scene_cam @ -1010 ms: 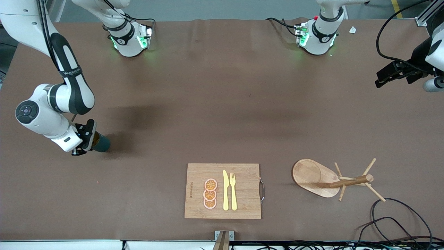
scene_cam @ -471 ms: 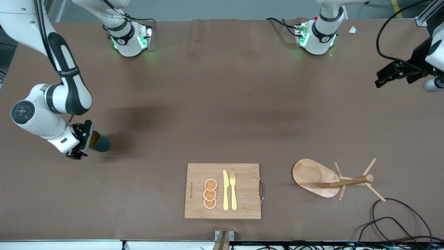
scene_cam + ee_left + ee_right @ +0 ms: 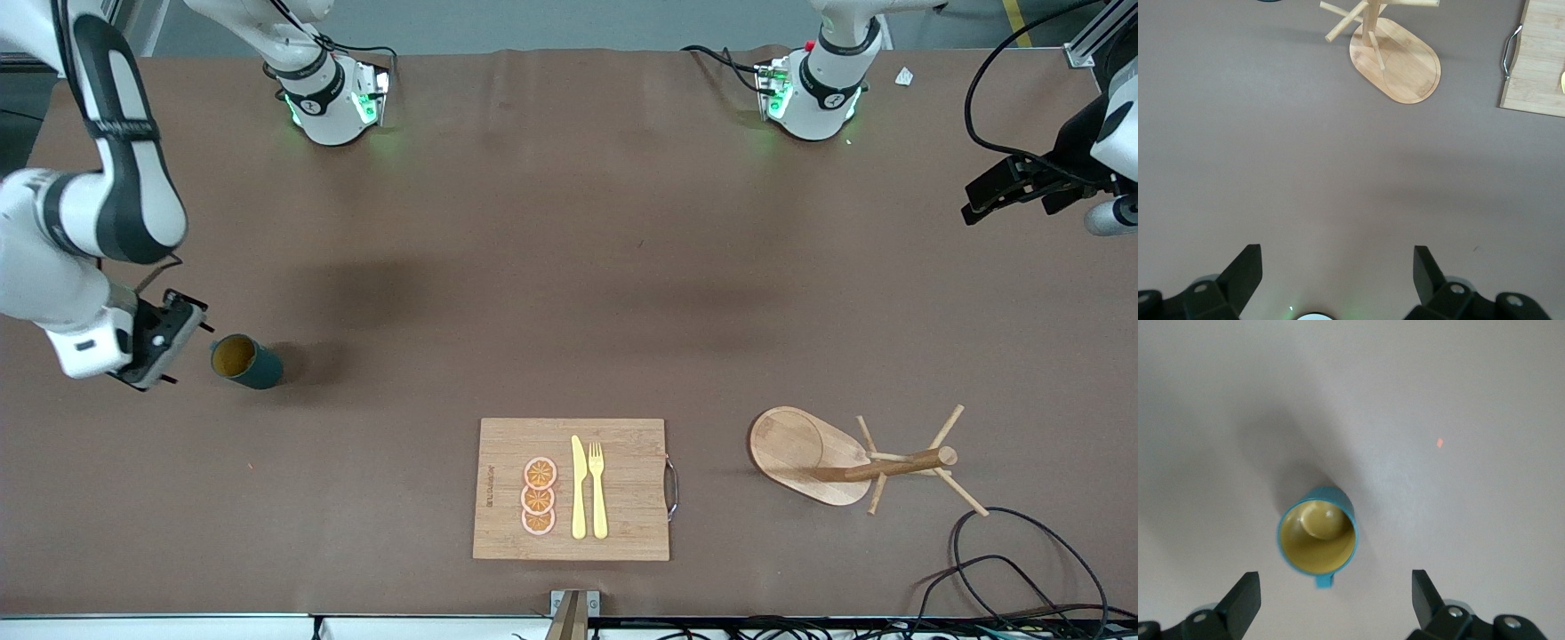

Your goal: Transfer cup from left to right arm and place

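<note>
Two arms, one cup. Starting at the right arm's end of the desk: my right tool hangs just beside the cup, fingers spread wide, gripping nothing. I see the cup standing upright on the desk, mouth up, free of the tool. From the right wrist it sits between the open fingers' line, handle pointing back toward the tool. I judge the placing done; my next move is simply to pull clear. Further along lie the board and rack. My left tool waits at its end, open and empty.
</note>
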Motion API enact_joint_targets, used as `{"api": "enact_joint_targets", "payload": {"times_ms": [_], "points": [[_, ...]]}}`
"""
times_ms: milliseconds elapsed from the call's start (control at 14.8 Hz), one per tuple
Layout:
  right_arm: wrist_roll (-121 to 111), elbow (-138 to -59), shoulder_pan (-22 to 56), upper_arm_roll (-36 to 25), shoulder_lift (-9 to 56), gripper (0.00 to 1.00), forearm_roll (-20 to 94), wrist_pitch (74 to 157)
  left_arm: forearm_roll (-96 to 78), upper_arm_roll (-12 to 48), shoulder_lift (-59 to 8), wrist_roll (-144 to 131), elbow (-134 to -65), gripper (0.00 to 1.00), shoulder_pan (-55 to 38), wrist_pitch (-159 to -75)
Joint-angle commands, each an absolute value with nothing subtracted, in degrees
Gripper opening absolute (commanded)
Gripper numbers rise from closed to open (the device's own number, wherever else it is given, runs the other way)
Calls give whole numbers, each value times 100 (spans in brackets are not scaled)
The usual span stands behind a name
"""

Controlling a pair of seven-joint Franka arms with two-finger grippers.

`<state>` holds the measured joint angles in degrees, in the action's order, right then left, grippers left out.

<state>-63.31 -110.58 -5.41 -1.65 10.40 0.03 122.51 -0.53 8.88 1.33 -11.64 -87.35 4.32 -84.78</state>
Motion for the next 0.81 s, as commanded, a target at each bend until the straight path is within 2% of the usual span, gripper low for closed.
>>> {"api": "enact_joint_targets", "payload": {"times_ms": [0, 135, 404, 741], "points": [[-4796, -10830, -668, -70, 449, 100, 88, 11377, 61, 905, 176, -1081, -8719, 100, 448, -8499], [-3723, -10496, -668, -62, 300, 100, 97, 10621, 61, 914, 176, -1081, -8710, 100, 448, -8499], [-2340, -10091, -650, -53, -52, 100, 560, 9679, 62, 914, 176, -1081, -8710, 100, 448, -8499], [-836, -9932, -352, 96, -518, 100, 580, 9071, 61, 914, 176, -1081, -8701, 100, 440, -8490]]}}
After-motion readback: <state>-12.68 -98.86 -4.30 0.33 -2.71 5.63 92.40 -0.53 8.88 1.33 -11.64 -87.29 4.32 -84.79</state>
